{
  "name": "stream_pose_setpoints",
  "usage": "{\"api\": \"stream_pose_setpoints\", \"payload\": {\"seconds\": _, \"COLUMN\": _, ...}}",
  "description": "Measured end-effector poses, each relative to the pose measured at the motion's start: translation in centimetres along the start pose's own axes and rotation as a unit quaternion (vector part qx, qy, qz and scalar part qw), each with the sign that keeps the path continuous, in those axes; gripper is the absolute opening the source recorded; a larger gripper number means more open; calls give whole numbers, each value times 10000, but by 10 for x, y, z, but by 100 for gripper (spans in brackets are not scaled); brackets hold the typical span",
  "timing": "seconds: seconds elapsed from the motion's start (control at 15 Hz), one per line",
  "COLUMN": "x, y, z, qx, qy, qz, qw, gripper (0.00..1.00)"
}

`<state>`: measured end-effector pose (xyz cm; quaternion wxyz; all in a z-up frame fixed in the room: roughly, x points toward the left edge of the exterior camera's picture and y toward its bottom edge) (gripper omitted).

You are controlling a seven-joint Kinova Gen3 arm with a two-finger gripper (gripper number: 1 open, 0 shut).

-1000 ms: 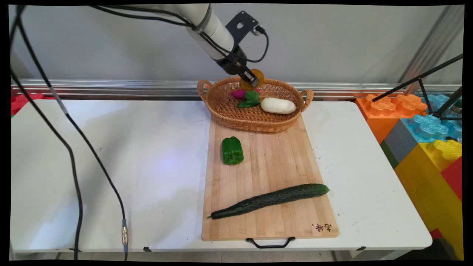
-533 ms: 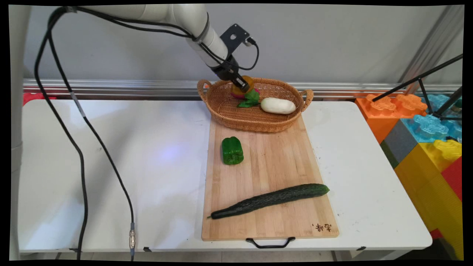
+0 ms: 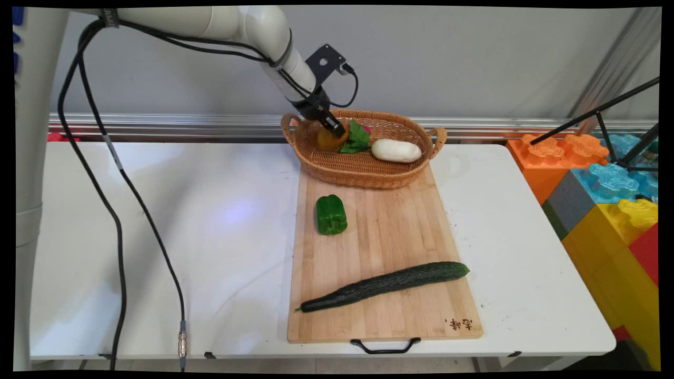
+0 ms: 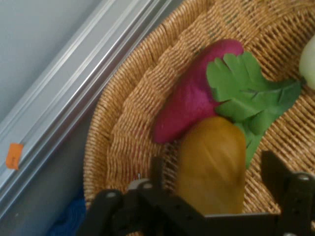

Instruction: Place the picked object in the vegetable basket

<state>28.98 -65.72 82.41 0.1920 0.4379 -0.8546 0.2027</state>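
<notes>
Basket (image 3: pixel 363 168) is holding three veggies: one orange piece (image 4: pixel 212 162), one magenta one, one white one (image 3: pixel 396 150) with a leafy top; fingers (image 4: pixel 273 169) are sitting spread around the orange piece, not pinching.

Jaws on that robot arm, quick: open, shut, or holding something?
Jaws: open, one on each side of the yellow-brown vegetable lying in the basket, gaps showing, gripping nothing.

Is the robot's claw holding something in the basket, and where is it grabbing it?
Nothing is gripped. The gripper is open: its fingers stand apart on either side of the orange vegetable lying in the basket.
</notes>
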Motion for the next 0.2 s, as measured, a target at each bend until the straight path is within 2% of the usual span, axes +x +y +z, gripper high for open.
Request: {"api": "stream_pose_setpoints", "payload": {"seconds": 0.2, "x": 1, "y": 4, "z": -3, "qx": -63, "qy": -9, "qz": 18, "qw": 10000, "gripper": 100}}
